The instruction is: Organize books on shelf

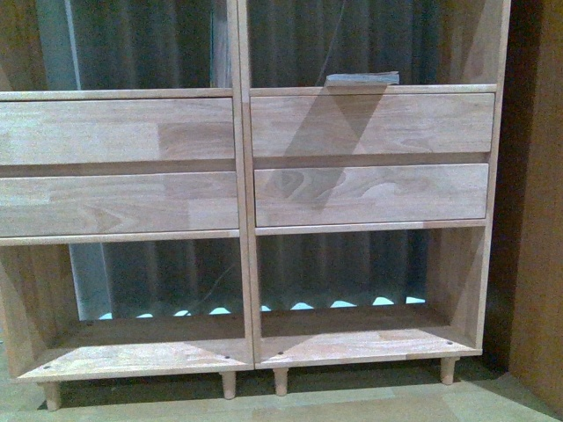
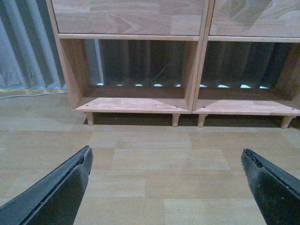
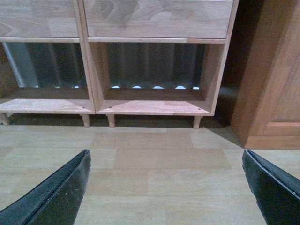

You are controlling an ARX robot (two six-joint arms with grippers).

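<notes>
Pale-wood shelf (image 1: 244, 176), book (image 1: 362, 79) flat above right upper drawer (image 1: 369, 123). Left gripper (image 2: 166, 152), right gripper (image 3: 166, 152): wide open, empty, low over floor (image 2: 154, 183). Risk: floppy book sagging from thin pinch, or pushed out open back.

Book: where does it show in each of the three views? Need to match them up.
Front: the book lies flat on the board just above the right column's upper drawer.
Left wrist: not in it.
Right wrist: not in it.
Shared landmark: the left column's inner peg leg, next to the right column's.
</notes>
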